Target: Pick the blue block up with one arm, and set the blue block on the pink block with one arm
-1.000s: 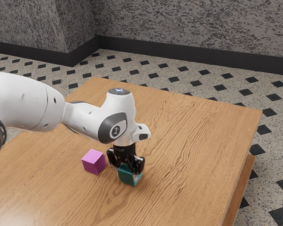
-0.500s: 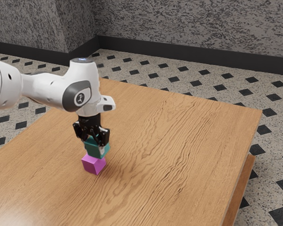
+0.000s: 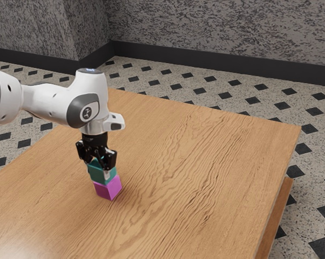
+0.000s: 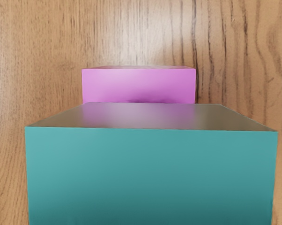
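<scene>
Wood table point(image 3: 205, 162), plain grain, blocks toward the exterior view's left part of the top. Lowest is the pink block point(image 3: 108, 190), flat on the wood. The blue block point(image 3: 100, 174), which renders more teal than blue, is held just above it. Faces look to be slightly apart, and it's set slightly toward the exterior view's left, so not perfectly flush. My gripper point(image 3: 101, 165) points straight down over the blocks, black fingers pinching the blue block from two sides at its upper half.

Wrist cam: blue block point(image 4: 150, 173) right under the hand, pink block point(image 4: 138, 84) poking out just past its far edge, table grain point(image 4: 38, 47) around both.

The white arm point(image 3: 43, 102) comes in from the exterior view's left. Beyond the table there's a black-and-cream diamond tile floor point(image 3: 249, 91), then a grey speckled wall point(image 3: 232, 27) with dark baseboard.
</scene>
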Robot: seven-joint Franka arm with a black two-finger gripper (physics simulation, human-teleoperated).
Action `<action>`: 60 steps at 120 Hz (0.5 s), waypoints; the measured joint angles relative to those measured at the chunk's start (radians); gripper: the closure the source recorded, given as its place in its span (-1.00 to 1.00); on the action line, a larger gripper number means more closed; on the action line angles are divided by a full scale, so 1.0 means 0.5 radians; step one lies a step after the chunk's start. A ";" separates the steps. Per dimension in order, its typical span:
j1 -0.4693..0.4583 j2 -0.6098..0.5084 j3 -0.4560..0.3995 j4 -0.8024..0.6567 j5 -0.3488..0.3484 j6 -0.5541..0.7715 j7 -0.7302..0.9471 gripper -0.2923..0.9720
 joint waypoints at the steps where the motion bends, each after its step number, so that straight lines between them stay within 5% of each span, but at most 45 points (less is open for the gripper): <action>1: 0.000 0.000 0.001 0.000 0.000 0.000 0.002 0.05; 16: 0.005 0.000 0.011 -0.001 0.002 -0.004 0.022 0.05; 60: -0.002 -0.001 0.013 0.002 -0.002 -0.013 0.108 -0.42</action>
